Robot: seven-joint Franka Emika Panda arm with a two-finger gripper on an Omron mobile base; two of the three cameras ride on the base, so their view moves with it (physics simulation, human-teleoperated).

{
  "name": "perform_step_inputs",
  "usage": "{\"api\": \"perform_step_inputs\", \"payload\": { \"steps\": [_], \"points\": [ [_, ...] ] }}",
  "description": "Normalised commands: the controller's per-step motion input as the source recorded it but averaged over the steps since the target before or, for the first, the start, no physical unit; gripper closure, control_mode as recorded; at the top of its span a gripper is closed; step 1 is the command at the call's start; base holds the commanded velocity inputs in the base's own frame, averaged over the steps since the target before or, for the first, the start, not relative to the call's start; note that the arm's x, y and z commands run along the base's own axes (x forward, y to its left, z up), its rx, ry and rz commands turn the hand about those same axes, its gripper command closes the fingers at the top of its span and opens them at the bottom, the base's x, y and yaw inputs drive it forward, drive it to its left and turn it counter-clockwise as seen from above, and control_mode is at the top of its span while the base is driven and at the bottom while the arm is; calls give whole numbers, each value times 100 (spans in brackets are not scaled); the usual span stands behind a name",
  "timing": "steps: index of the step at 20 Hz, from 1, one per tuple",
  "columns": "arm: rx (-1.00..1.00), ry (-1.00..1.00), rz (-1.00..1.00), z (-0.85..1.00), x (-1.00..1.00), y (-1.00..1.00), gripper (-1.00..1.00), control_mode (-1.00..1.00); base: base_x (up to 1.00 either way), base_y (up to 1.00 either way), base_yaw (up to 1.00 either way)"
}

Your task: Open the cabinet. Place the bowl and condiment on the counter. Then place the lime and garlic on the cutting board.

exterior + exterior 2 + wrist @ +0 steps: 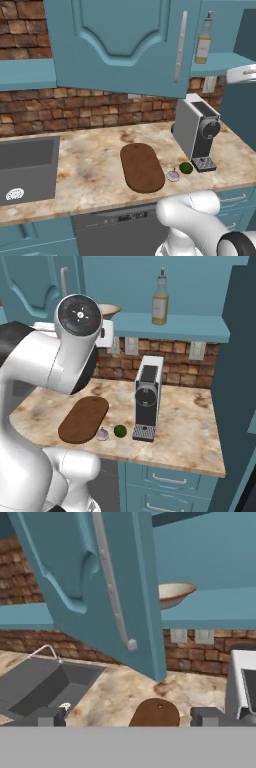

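The teal cabinet door stands swung open, its silver bar handle close in front of the hand. On the shelf inside sit the bowl and, further right, the condiment bottle. The dark cutting board lies bare on the marbled counter. The garlic and lime rest on the counter by the board's right end. My gripper is open and empty, up near the door's edge.
A grey coffee machine stands right of the lime. The grey sink is set into the counter at the left. A brick wall with outlets runs behind. Drawers sit below the counter.
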Motion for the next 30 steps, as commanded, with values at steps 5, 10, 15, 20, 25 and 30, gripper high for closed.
{"api": "perform_step_inputs", "payload": {
  "steps": [5,10,15,20,25,30],
  "points": [
    [10,0,18,-9,19,-2,-100,-100,0,0,0],
    [13,1,18,-4,31,-8,-100,-100,0,0,0],
    [13,3,18,0,47,-4,-100,-100,0,0,0],
    [12,1,17,-1,60,-12,-100,-100,0,0,0],
    [5,0,4,-2,55,-14,-100,-100,0,0,0],
    [4,0,1,0,57,-4,-100,-100,0,0,0]
  ]
}}
